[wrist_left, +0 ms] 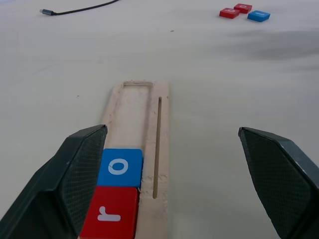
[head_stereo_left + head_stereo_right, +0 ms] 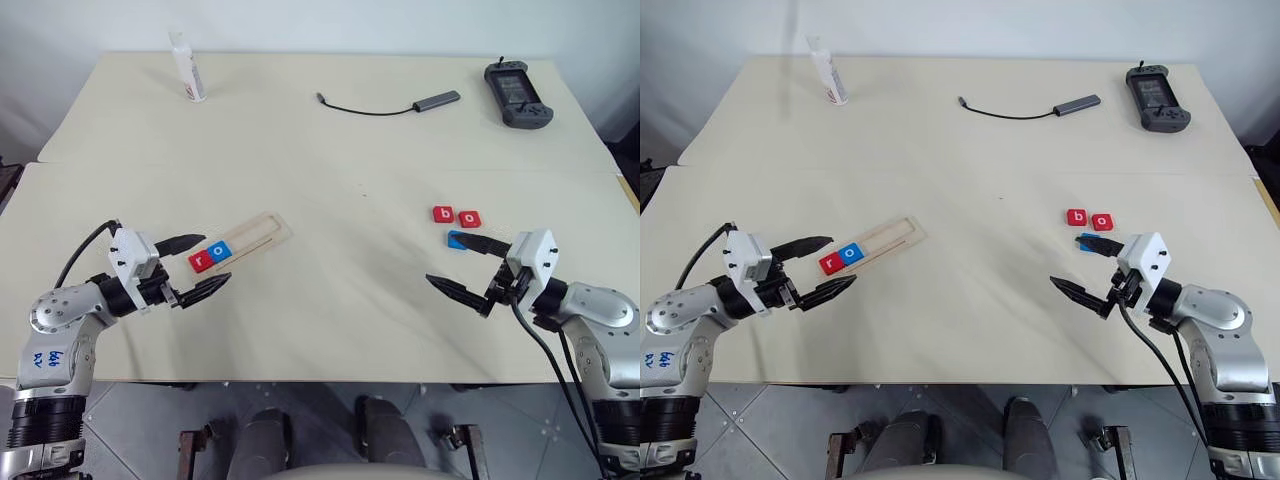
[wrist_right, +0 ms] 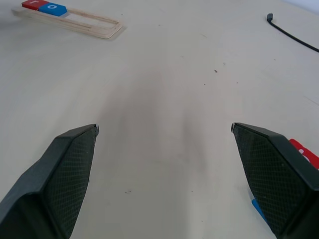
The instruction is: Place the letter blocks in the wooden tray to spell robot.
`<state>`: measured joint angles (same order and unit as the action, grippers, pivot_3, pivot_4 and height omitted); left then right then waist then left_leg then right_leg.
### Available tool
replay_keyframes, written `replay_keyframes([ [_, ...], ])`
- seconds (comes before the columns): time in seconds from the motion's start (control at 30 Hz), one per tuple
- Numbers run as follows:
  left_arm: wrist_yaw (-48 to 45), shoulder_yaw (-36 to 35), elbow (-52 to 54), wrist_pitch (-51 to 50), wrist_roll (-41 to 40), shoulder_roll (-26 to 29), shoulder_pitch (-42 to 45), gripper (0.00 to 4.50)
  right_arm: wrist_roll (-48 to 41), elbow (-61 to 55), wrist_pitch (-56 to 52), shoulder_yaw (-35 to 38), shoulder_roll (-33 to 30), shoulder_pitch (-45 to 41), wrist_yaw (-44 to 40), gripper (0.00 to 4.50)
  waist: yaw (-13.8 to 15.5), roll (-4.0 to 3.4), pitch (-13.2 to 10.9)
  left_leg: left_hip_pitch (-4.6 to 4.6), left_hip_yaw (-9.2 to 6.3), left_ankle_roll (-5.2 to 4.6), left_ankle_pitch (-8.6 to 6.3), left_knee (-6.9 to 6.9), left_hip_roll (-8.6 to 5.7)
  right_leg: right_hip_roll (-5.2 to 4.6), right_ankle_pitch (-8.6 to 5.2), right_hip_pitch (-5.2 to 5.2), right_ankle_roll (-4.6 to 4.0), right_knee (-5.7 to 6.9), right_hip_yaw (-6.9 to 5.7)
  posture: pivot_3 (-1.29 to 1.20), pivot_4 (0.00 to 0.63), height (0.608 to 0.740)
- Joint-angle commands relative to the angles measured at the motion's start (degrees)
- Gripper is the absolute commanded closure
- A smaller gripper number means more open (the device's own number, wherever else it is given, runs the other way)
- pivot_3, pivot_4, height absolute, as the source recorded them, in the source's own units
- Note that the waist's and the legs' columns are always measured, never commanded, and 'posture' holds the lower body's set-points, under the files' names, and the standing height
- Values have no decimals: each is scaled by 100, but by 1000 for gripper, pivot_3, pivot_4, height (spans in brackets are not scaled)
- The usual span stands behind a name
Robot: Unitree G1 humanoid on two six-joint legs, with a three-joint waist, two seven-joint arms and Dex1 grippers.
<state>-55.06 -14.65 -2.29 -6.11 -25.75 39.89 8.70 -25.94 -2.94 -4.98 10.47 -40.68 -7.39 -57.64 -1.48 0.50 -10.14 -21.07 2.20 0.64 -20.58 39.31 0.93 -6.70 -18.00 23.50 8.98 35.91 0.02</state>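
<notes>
At the left of the table (image 2: 330, 330) my left gripper (image 2: 196, 264) hangs with its jaws spread and nothing between them, just at the near end of the tray (image 2: 262, 232). The tray lies slantwise, left of the middle and closer to the near edge than the far one. Its near end already holds the red r (image 2: 201, 261) and the blue o (image 2: 221, 251), touching each other; the rest of the recess is bare.

Over toward the right edge sit the three loose blocks: the red b (image 2: 443, 214) and the red o (image 2: 470, 219) side by side, with the blue block (image 2: 458, 240) just nearer me, partly hidden by a finger; I take it for the t, though I can't read its letter. My right gripper (image 2: 468, 268) is spread wide and empty, right beside them.

I judge the b is next. I would bring the right gripper over the b, square the fingers to two opposite edges, and keep clear of the neighbouring o so it isn't nudged. Pinch low and firmly, since the tile looks thin. Then carry it across, line it up with the recess, and set it against the blue o, letter the same way up.
</notes>
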Motion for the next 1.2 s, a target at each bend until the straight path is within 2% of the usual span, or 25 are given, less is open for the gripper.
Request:
replay_keyframes([
  [0.03, 57, -158, 92, 146, 45, 59, 10, 0, -97, -118, 89, 124, -22, -67, -106, 33, -6, 0, 0, 0, 0, 0, 0, 0, 0, 0, 0, 0, 0, 0, 0, 0, 150, 740],
  [0.13, 216, -440, 225, 84, -103, 6, -252, 0, -124, -108, 109, -4, 49, -173, -247, 33, -24, 0, 0, 0, 1, 0, 0, 0, 1, 1, 0, 1, 0, 0, 0, 0, 150, 740],
  [0.37, 482, -1458, 121, 147, -348, -248, -1576, 0, -402, -842, -309, -768, 686, -732, -272, 33, -46, 0, 0, 3, -11, 2, -1, -1, 16, 2, 0, 9, -1, 4, 3, 0, 150, 740],
  [0.57, 526, -1667, -320, 525, -212, -383, -1937, 0, -364, -985, -359, -1275, 1061, -1163, -381, 33, 63, 9, 4, 0, -15, 0, -2, 1, 7, -10, 3, 1, -7, 1, -10, 0, 150, 740],
  [0.8, 369, -1037, -313, 268, -191, -295, -1157, 0, -421, -1099, -560, -1200, 832, -1093, -507, 33, 144, 16, 9, -6, -19, -5, -4, 1, -10, -47, 5, -3, -9, -1, -69, 0, 150, 740],
  [1.03, -366, -94, -1867, 554, 508, 181, 334, 0, -480, -1301, -752, -1043, 656, -830, -408, 33, 67, 17, 10, -3, 0, -6, -4, 0, -9, -51, 6, 1, -11, 1, -126, 0, 150, 740],
  [1.2, -705, 298, -2743, 902, 813, 186, 1021, 0, -495, -1557, -873, -1006, 649, -622, -253, 33, 47, 18, 10, -4, 4, -7, -5, 4, -12, -54, 6, -1, -11, 3, -138, 0, 150, 740],
])
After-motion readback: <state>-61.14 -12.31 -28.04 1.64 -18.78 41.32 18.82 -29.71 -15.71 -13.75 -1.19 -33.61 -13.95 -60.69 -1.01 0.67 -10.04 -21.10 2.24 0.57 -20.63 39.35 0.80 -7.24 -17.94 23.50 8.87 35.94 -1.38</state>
